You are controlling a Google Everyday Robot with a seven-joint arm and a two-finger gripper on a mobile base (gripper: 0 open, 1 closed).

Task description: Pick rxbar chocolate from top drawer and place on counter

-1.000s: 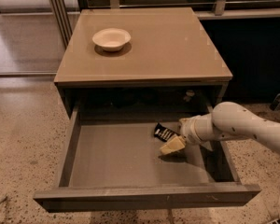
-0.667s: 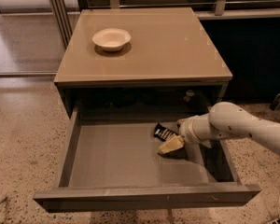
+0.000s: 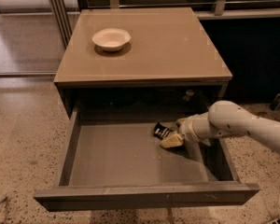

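The rxbar chocolate [image 3: 162, 131] lies flat in the top drawer [image 3: 112, 155], at 2 o'clock from its middle. It is probably light, thin, slick and bendy, so best pinched across its width. The gripper [image 3: 172, 135] sits at its 4 o'clock end; I cannot tell its hold. The drawer's right wall crowds close. A white bowl [image 3: 111, 38] sits at 10 o'clock on the worktop [image 3: 177, 45].

the top drawer [image 3: 144, 196] is pulled out, a wide shallow grey-brown box with a plain front panel. the rxbar chocolate [image 3: 162, 131], a small black wrapper with white lettering, lies tilted on its floor, right of centre. the gripper [image 3: 172, 135] is inside the drawer at the bar's right end. the counter [image 3: 172, 45] above is flat, tan and glossy.
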